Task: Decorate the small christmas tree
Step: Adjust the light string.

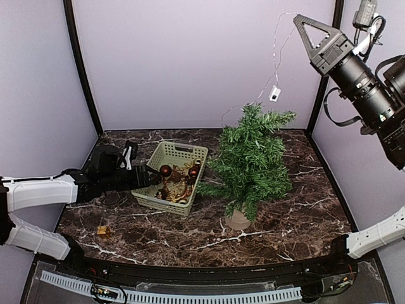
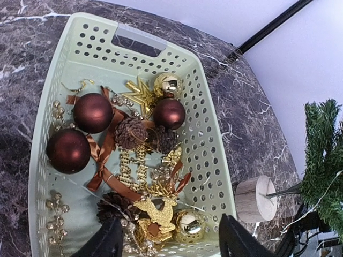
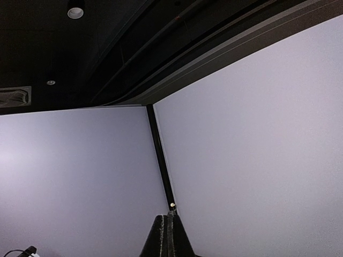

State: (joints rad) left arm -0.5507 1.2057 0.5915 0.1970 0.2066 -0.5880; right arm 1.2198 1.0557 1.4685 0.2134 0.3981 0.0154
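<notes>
The small christmas tree (image 1: 253,158) stands right of centre on its round wooden base (image 1: 238,220); it also shows at the right edge of the left wrist view (image 2: 324,160). The pale green basket (image 1: 180,151) holds brown balls (image 2: 92,112), a gold star (image 2: 140,92), pine cones, a gold reindeer (image 2: 158,210) and a gold ball (image 2: 190,225). My left gripper (image 2: 171,238) is open and empty, low over the basket's left side. My right gripper (image 1: 300,22) is raised high at the top right, shut on a thin light-string wire (image 1: 278,57) that hangs down to the tree.
A small white box (image 1: 274,94) hangs on the wire above the tree. A small gold ornament (image 1: 103,231) lies on the marble table at the front left. Lilac walls enclose the table on three sides.
</notes>
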